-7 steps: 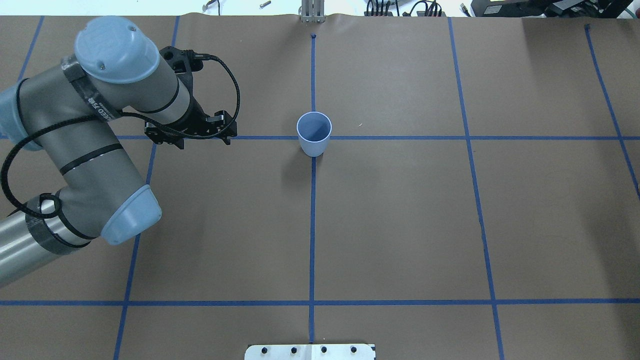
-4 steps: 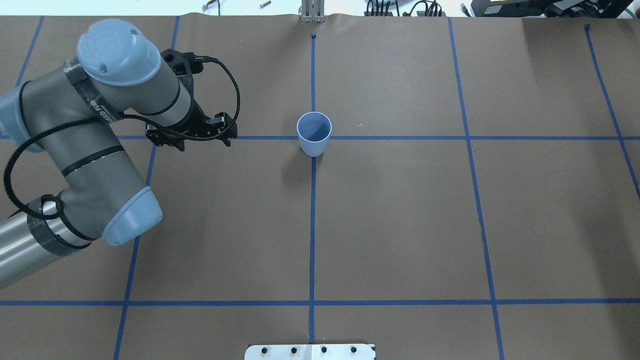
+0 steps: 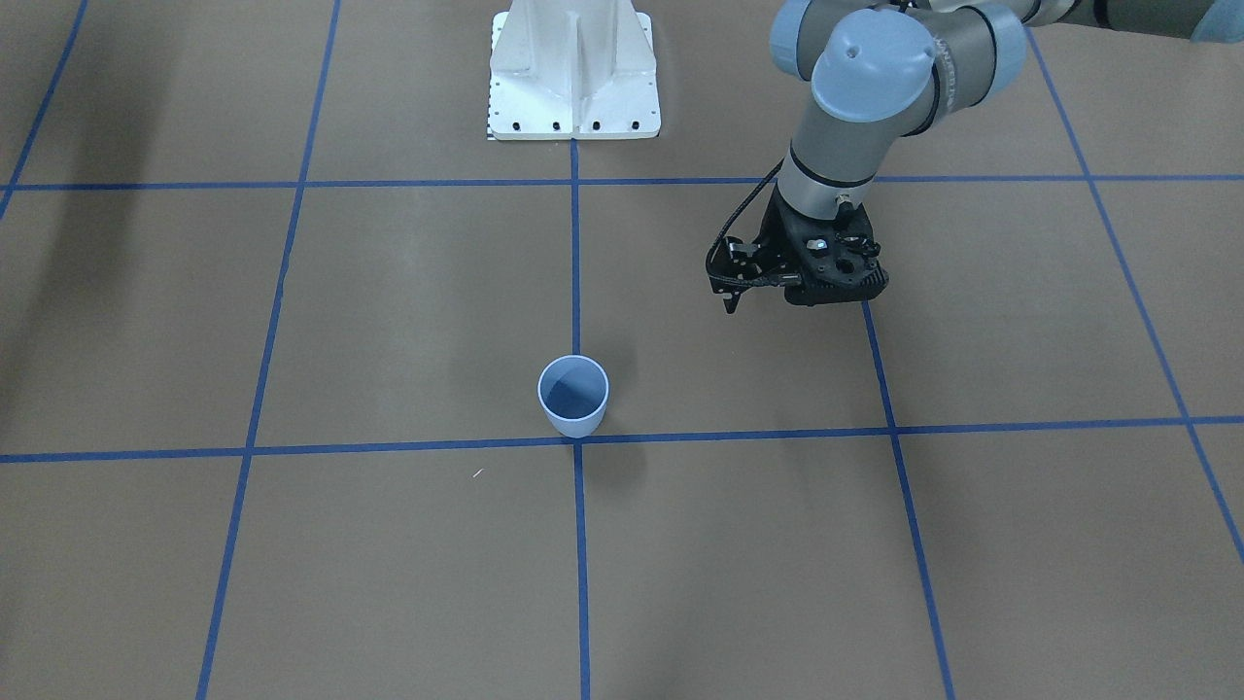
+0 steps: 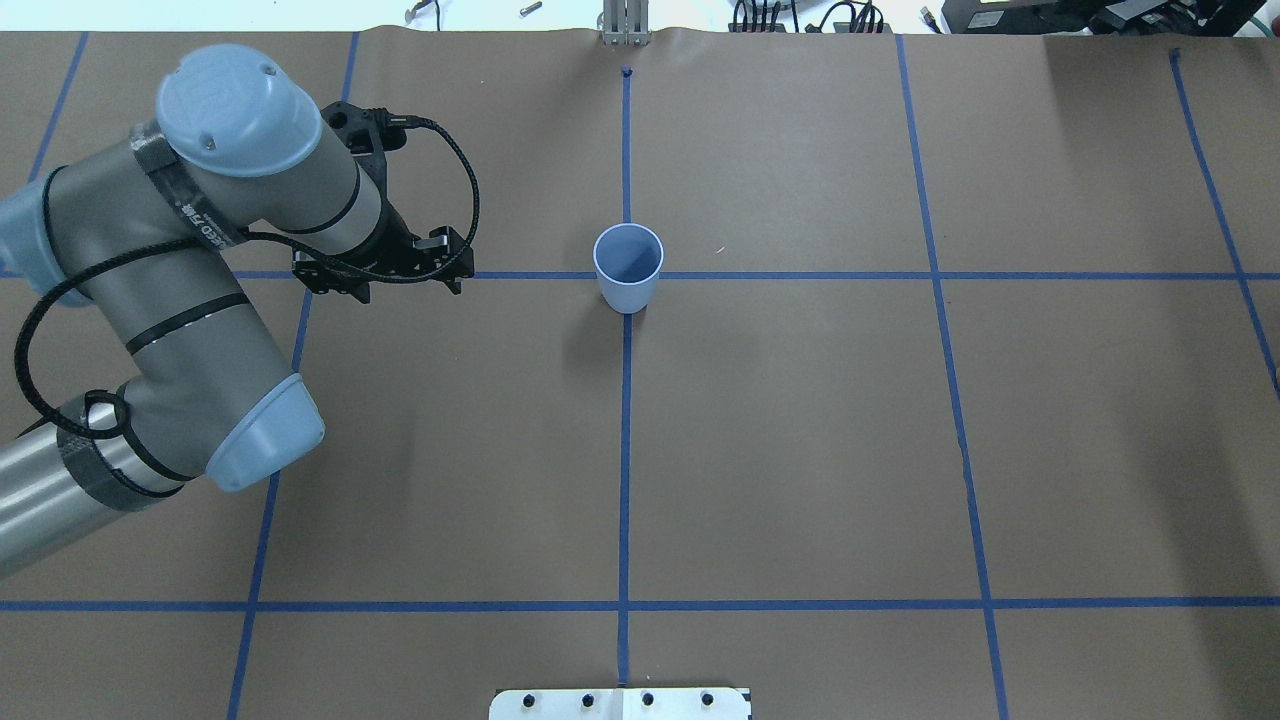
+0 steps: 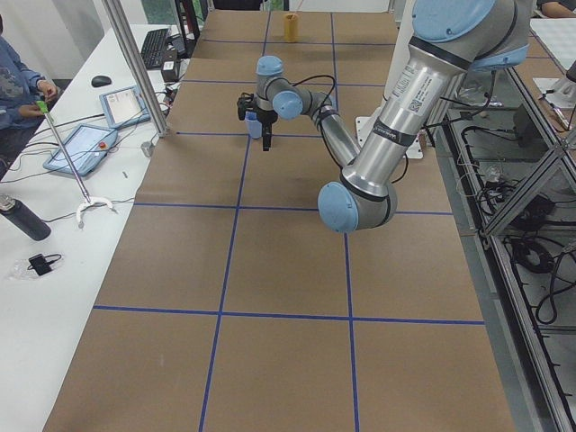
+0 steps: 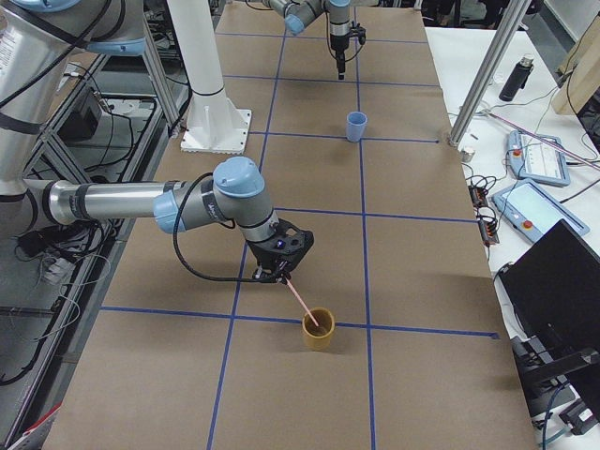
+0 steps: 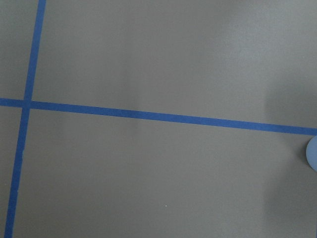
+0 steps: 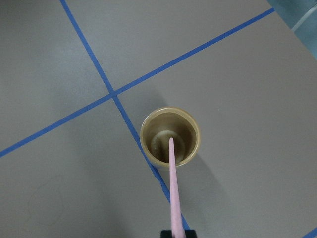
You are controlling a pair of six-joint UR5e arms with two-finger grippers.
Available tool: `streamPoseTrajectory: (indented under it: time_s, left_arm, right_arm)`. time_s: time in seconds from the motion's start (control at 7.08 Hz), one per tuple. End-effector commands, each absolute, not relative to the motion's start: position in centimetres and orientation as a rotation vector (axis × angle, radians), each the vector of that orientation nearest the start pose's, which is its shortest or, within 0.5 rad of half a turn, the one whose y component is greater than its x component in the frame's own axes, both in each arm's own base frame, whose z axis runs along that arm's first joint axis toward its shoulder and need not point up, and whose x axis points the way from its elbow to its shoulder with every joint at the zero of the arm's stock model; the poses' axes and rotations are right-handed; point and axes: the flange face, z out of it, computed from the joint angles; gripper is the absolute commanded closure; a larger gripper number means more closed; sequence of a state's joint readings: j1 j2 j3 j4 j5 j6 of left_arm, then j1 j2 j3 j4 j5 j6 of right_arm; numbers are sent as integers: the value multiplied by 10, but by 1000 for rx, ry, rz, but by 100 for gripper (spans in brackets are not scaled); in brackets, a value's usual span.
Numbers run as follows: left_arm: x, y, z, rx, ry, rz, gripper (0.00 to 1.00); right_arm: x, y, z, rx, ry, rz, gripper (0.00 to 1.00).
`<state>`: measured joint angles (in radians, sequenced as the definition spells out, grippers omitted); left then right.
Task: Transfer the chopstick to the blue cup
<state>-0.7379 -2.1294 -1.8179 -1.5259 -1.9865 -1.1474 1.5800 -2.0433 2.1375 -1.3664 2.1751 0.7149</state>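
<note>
While the right tool point(image 6: 284, 275) grips the chopstick point(image 8: 173, 183), the left tool is wide open

A tan cup point(image 6: 317, 329) stands on the brown-papered worktop point(image 6: 403, 244) just beyond the right fingers point(image 6: 283, 272), beside a crossing of blue tape lines point(image 8: 113, 93). A white pedestal point(image 6: 214, 112) stands well apart from those fingers.

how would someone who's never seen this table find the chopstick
Go to the end of the brown-paper table where the robot's right arm reaches down beside a tan cup. The chopstick is the thin pink stick slanting from the right gripper into that cup. It is the only pink, long, thin thing there; the blue cup stands empty, far off.
</note>
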Motion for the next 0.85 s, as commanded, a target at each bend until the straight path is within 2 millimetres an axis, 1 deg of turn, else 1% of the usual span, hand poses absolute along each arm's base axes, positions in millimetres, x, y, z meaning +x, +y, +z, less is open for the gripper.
streamPoseTrajectory:
  time_s: [0.0, 0.28, 0.42, 0.56, 0.71]
  left_arm:
    - [406, -494, 238, 78, 842, -138, 2]
    - [409, -496, 241, 81, 846, -137, 2]
    - [409, -496, 241, 82, 846, -135, 2]
    - [408, -496, 240, 82, 847, -136, 2]
    - [408, -496, 240, 83, 848, -136, 2]
  right_arm:
    - [101, -318, 543, 81, -656, 606, 99]
    - [103, -318, 530, 88, -658, 608, 99]
    - [101, -329, 502, 100, -662, 597, 99]
    - [96, -349, 473, 99, -662, 578, 100]
    - [82, -377, 447, 104, -671, 540, 100]
